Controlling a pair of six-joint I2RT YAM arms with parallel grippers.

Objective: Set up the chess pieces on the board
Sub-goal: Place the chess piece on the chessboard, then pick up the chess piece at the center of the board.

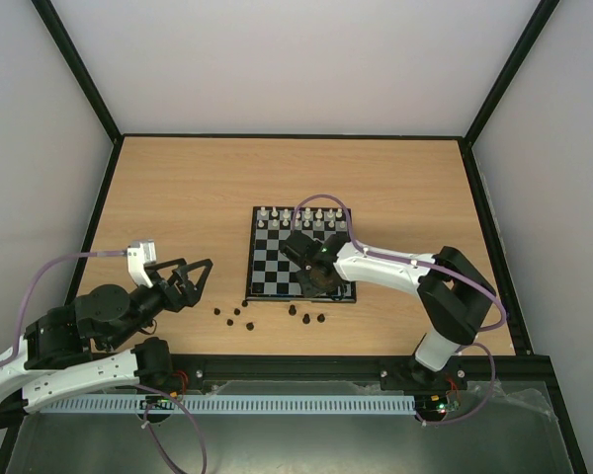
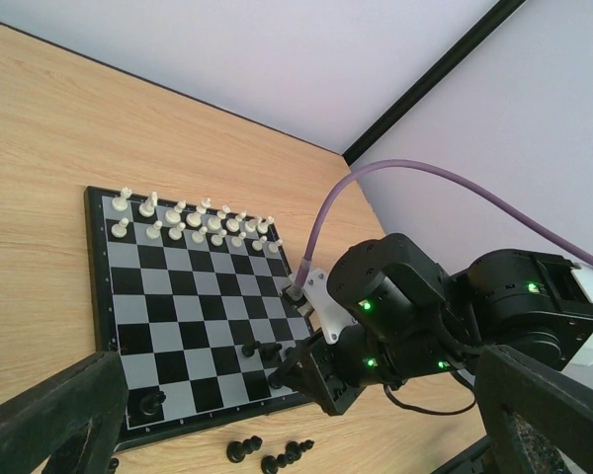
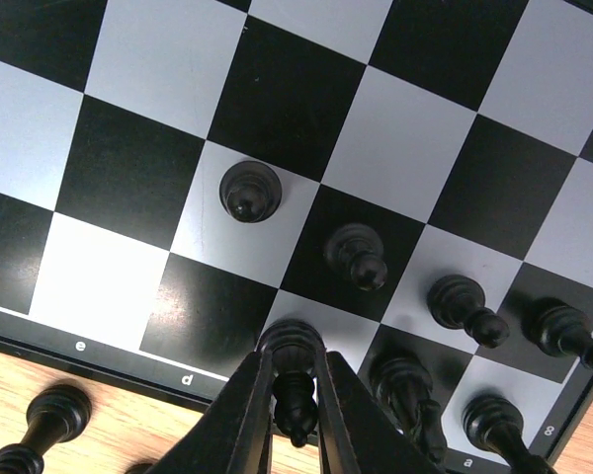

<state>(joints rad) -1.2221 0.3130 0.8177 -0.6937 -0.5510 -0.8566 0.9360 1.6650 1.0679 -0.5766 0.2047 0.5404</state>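
While the right end effector (image 3: pixel 295 360) hangs over the near right part of the board (image 1: pixel 277 269), I can see its two fingers pressed in on a single black piece (image 3: pixel 295 405). That piece sits between the fingers above a light square in the nearest row, right by the black border. From my wrist feed I cannot tell whether its base touches the square.

What the board holds so far:

- The white pieces (image 2: pixel 193 217) fill the two farthest rows.
- On the near side, the right wrist view shows six more black chess pieces (image 3: pixel 358 257) standing around the held one. One is on a light square (image 3: pixel 249 190), a little apart to the left. The rest are clustered toward the corner.
- From the left wrist I also see a lone black piece (image 2: pixel 153 402) upright near the board's near left corner.

Off the board, a scatter of loose black pieces (image 1: pixel 239 314) lies on the bench (image 1: pixel 178 188), just beside the board's near edge. All of them are upright.

The left end effector (image 1: pixel 200 281) hovers over the bench to the left of the board with its fingers (image 2: pixel 49 415) spread wide, touching none of the pieces.
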